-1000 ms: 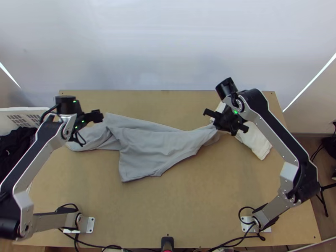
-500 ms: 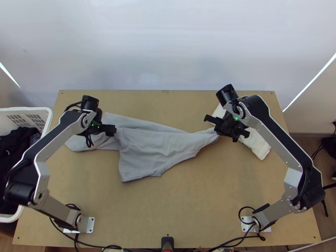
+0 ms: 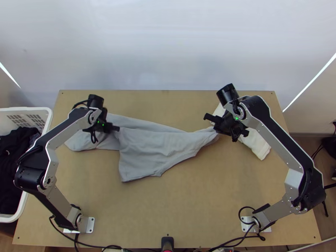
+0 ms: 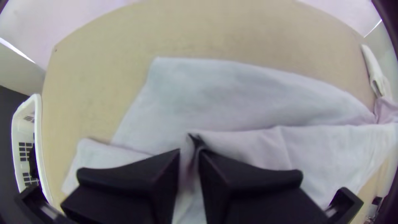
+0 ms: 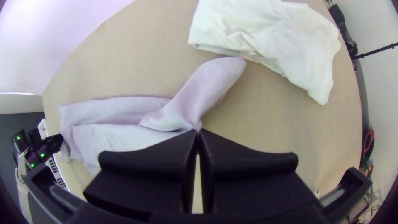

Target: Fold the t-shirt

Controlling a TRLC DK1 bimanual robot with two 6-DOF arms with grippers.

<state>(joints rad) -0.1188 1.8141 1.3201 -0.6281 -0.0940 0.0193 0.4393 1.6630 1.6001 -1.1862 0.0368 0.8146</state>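
A white laundry basket (image 3: 25, 109) with dark clothes (image 3: 14, 155) inside stands left of the grey t-shirt (image 3: 151, 147). The shirt itself lies crumpled across the wooden table (image 3: 189, 210), flat in some places and doubled over in others.

At the shirt's left part, the left gripper (image 4: 189, 151) is down at a raised ridge in the cloth. Its fingertips stand narrowly apart with the ridge between them, and I see no firm clamp there. Right of that ridge, a loose panel hangs toward the shirt's near side, over a flatter layer at its far side. The cloth then narrows to the shirt's right end, where the right gripper (image 5: 198, 132) has its fingers together on a gathered bit. Whether that is a sleeve or a corner, I can't tell. A rounded flap sticks out past this hold, and the folded white cloth (image 5: 282, 41) lies just beyond it.

The step in hand looks like getting a second hold so the shirt can be opened out; proper folding seems some way off. On the left, close squarely on the ridge and check how many layers are in the bite, since catching the flat one beneath would lock the twist in. A shallow pinch could slip once pulled. On the right, keep the grip firm, then draw the ends apart gently and evenly, without sweeping the flap into the white cloth.
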